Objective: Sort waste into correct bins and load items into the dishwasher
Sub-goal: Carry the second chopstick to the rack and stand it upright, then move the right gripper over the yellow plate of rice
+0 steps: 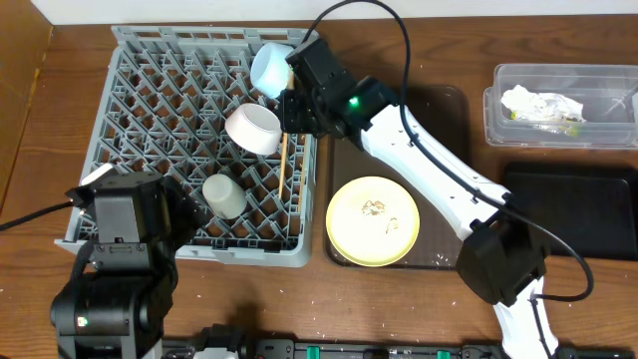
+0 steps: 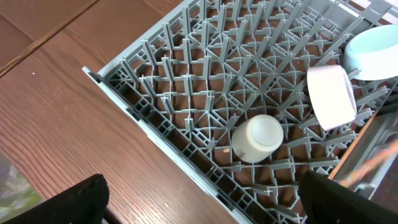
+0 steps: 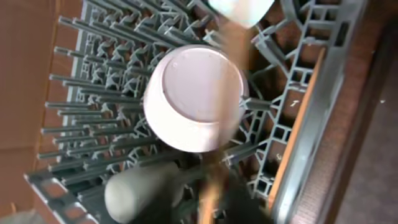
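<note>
A grey dish rack (image 1: 150, 100) holds a light blue bowl (image 1: 269, 65), a white bowl (image 1: 252, 128) and a pale cup (image 1: 224, 196). My right gripper (image 1: 289, 115) hangs over the rack's right side, shut on a wooden chopstick (image 1: 284, 165) that points down into the rack. In the right wrist view the chopstick (image 3: 221, 124) is a blur across the white bowl (image 3: 189, 99). A second chopstick (image 3: 298, 130) lies along the rack's right edge. My left gripper (image 2: 205, 205) is open and empty above the rack's near left edge (image 2: 155, 134).
A yellow plate (image 1: 372, 220) with crumbs sits on a dark brown tray (image 1: 439, 110) right of the rack. A clear container (image 1: 558, 105) with crumpled paper stands at the far right, with a black bin (image 1: 578, 214) below it.
</note>
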You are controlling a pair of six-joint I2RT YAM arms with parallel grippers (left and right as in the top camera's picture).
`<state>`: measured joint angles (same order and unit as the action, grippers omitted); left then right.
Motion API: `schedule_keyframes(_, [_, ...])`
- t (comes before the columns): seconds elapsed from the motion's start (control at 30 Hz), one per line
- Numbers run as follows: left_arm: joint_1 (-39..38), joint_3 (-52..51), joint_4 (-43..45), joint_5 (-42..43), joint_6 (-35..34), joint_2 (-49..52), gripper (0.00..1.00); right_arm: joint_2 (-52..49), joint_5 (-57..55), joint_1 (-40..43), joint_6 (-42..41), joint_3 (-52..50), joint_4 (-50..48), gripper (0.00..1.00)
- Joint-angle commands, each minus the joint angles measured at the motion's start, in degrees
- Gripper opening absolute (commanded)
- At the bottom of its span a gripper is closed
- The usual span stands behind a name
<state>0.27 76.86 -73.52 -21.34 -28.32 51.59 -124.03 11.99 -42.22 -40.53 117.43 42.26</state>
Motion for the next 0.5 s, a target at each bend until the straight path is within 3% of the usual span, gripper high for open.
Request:
schedule_keyframes(0.0, [0.20, 0.57, -0.22, -0.57, -0.07, 0.00, 0.98, -0.85, -1.49, 0.28, 2.05, -0.07, 0.24, 0.47])
schedule_keyframes(0.27, [0.20, 0.57, -0.22, -0.55, -0.09, 0.00, 0.98, 2.29, -0.57, 4.09, 4.55, 0.22, 6.78, 0.47])
schedule_keyframes(0.47, [0.20, 0.57, -0.22, -0.55, -0.07, 0.00, 0.98, 4.42, -6.29, 9.33, 11.58, 0.15, 22.60, 0.46])
